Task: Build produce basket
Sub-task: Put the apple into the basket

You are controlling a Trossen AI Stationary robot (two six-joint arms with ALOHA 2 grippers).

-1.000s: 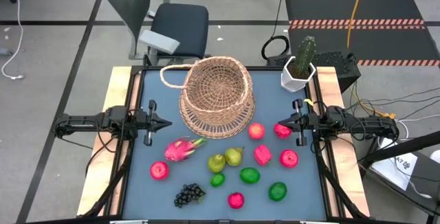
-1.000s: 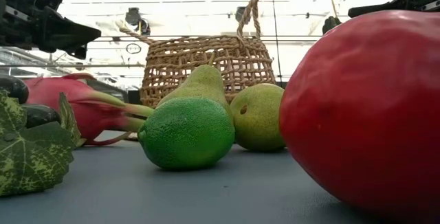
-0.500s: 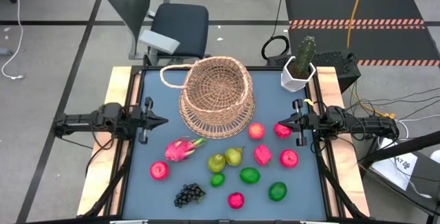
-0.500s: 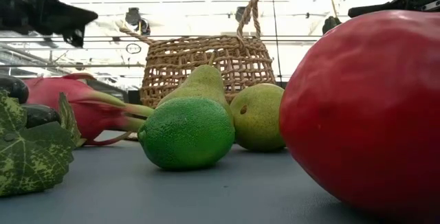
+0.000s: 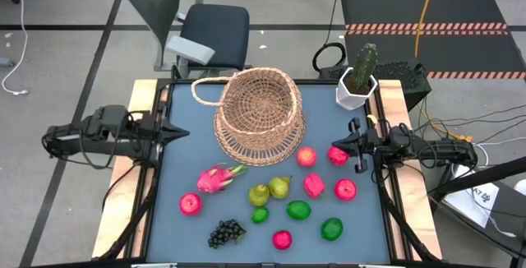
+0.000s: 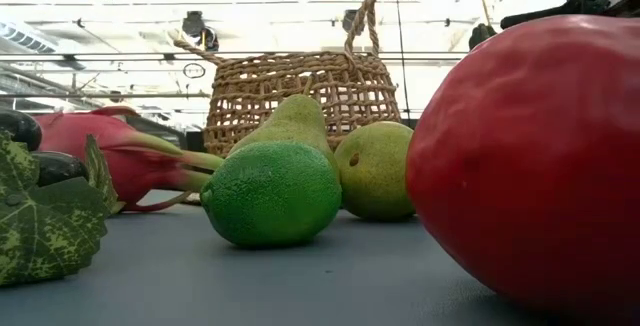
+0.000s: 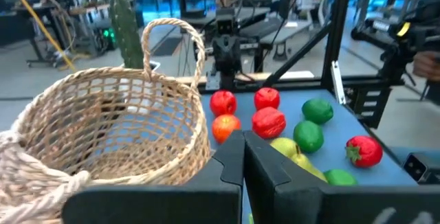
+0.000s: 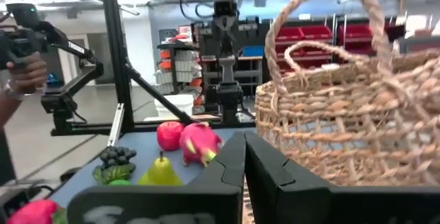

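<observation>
Basket, large, round, tan woven wicker with a looped handle, stands upright at the far middle of the blue table, mouth up toward the overhead camera. Nothing visible inside it.

Produce all on the tabletop, nearer side: pink dragon fruit, red apple, dark grape bunch, two green pears, small lime, green rounds, red pieces to the right. None touches the basket except possibly the red-orange apple just beside its rim; cannot tell contact.

Left gripper at the table's left edge, raised, fingers closed together, holding nothing. Right gripper at the right edge near a red fruit, fingers likewise pressed together and empty.

White pot with cactus at far right corner, not part of the job.

Judgement: task at its start. No fruit loaded; every piece remains to be picked and placed.
</observation>
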